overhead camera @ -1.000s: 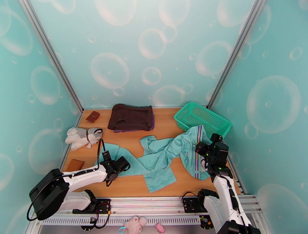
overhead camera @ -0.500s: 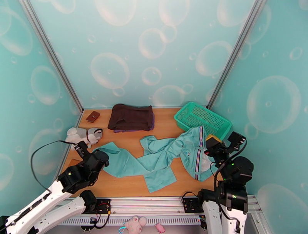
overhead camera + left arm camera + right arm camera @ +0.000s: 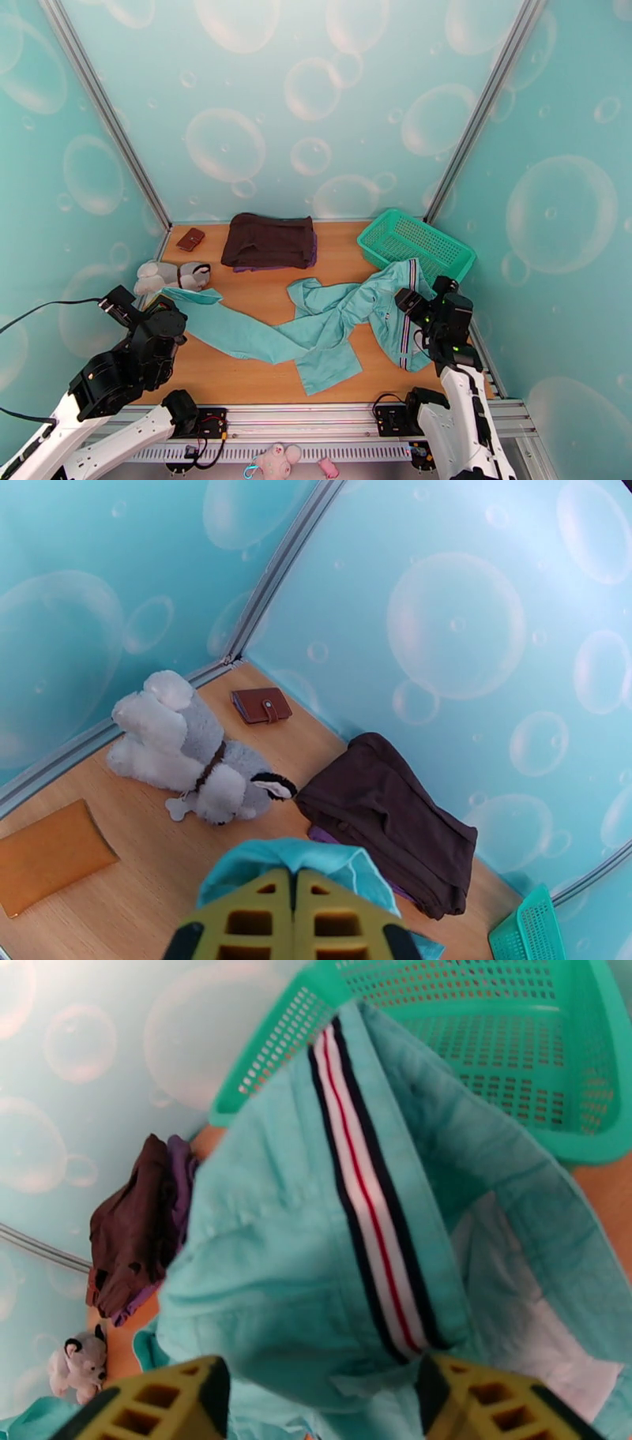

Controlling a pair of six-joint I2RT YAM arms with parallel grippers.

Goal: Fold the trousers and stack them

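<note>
A flat orange-brown pad (image 3: 47,855) lies by the left edge of the table (image 3: 237,379). A grey-and-white plush husky (image 3: 170,276) lies on its side farther back along that edge, and a brown snap wallet (image 3: 190,238) sits in the far left corner. The left hand (image 3: 292,879), raised over the left edge, has its yellow fingers (image 3: 253,910) pressed together, clamped on the cuff of one leg of the teal trousers (image 3: 324,324). That leg slopes down to the table and runs toward the middle, where the trousers lie crumpled, the other leg pointing to the near edge. A dark brown folded garment (image 3: 268,241) sits at the far edge on a purple layer. The trousers' striped waistband (image 3: 371,1220) lies near the right edge, its top reaching the near rim of the green mesh basket (image 3: 415,245) in the far right corner. The right hand (image 3: 320,1370) hovers there, fingers spread apart on either side of the waistband.
</note>
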